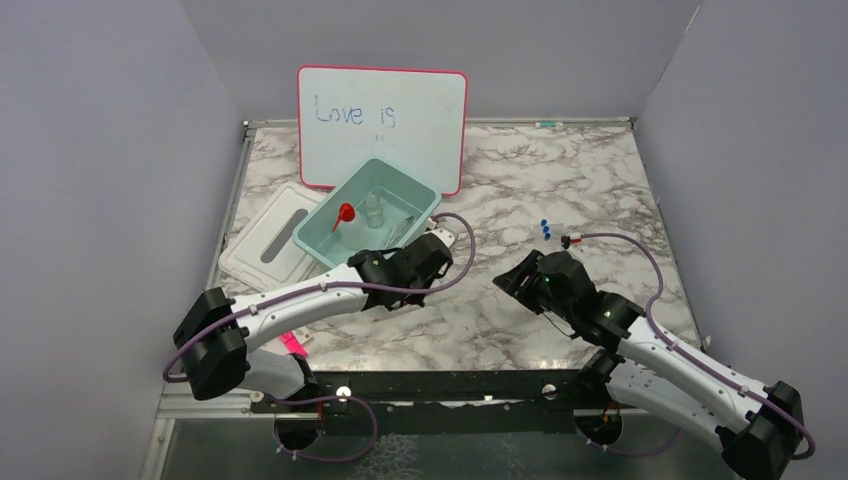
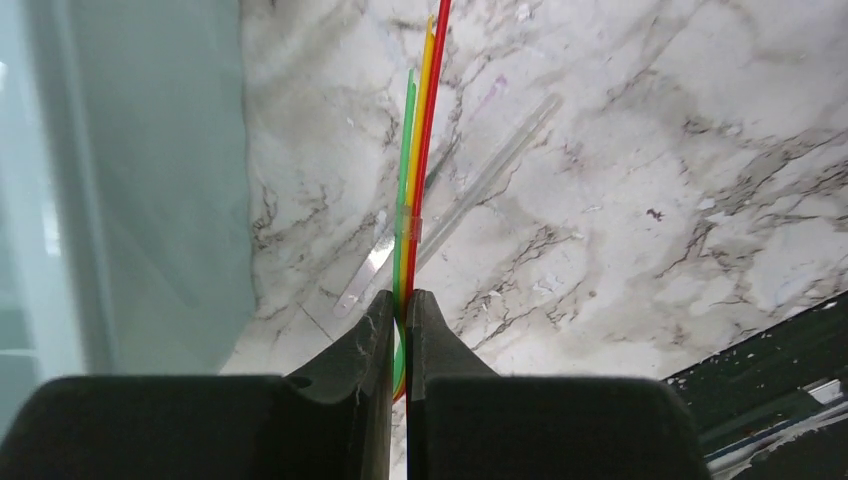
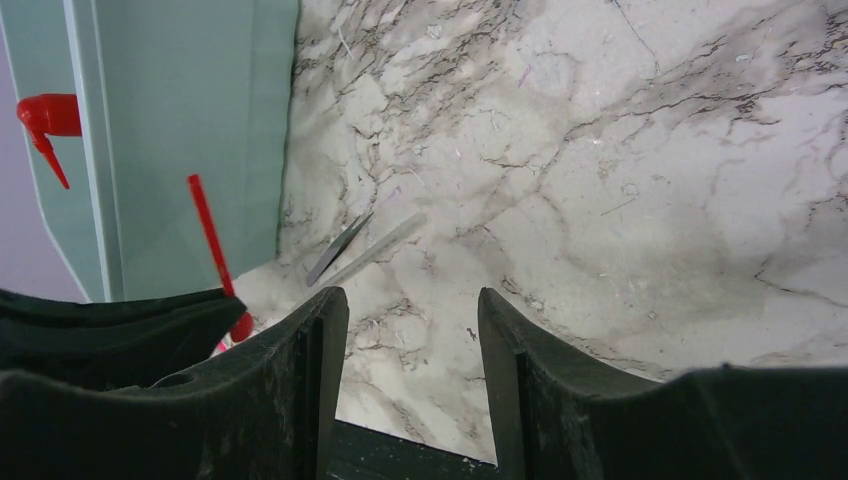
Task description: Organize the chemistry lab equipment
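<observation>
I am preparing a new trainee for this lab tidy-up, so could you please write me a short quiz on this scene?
1. True or false: the right gripper is holding something.
2. What does the left gripper clamp? A) coloured sticks B) a spoon C) a sponge
3. Where do the blue-capped tubes lie: in the teal bin or on the table?
Key: 1 false, its jaws stand open and empty; 2 A; 3 on the table.
</observation>
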### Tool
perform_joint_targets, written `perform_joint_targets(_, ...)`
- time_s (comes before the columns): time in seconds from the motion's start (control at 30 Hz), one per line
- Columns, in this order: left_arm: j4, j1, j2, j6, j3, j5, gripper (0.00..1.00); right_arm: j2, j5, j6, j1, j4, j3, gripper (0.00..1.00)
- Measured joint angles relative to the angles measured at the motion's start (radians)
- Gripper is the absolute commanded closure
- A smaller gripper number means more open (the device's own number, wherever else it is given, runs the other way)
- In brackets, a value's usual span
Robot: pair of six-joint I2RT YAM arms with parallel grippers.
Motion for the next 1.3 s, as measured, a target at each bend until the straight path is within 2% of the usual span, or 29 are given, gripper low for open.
perform_joint_targets(0.27,-0.039,0.026,-0.013,0.104,0.216,-0.064,0.92,0.001,-0.006,0.000,0.000,0.006,0.000,0.46)
perform_joint_targets(0.4,-0.048,0.116,0.002,0.178,0.336,-0.074,0.92,0.006,-0.012,0.000,0.000,0.007,0.000,0.46)
perform_joint_targets(0.53,-0.056,0.240,0.002,0.241,0.381,-0.051,0.92,0.005,-0.012,0.000,0.000,0.008,0.000,0.46)
perform_joint_targets(0.67,-0.069,0.361,0.002,0.296,0.375,-0.005,0.92,0.003,-0.013,0.000,0.000,0.012,0.000,0.46)
perform_joint_targets(0.83,-0.052,0.437,0.004,0.335,0.280,0.067,0.91,0.004,-0.016,0.000,0.000,0.016,0.000,0.46)
perform_joint_targets(1.13,-0.043,0.469,0.111,0.342,0.186,0.209,0.86,-0.010,-0.015,0.000,0.000,0.017,-0.008,0.46)
perform_joint_targets(1.3,-0.024,0.474,0.158,0.350,0.176,0.270,0.74,-0.014,-0.015,0.000,0.000,0.018,-0.012,0.46)
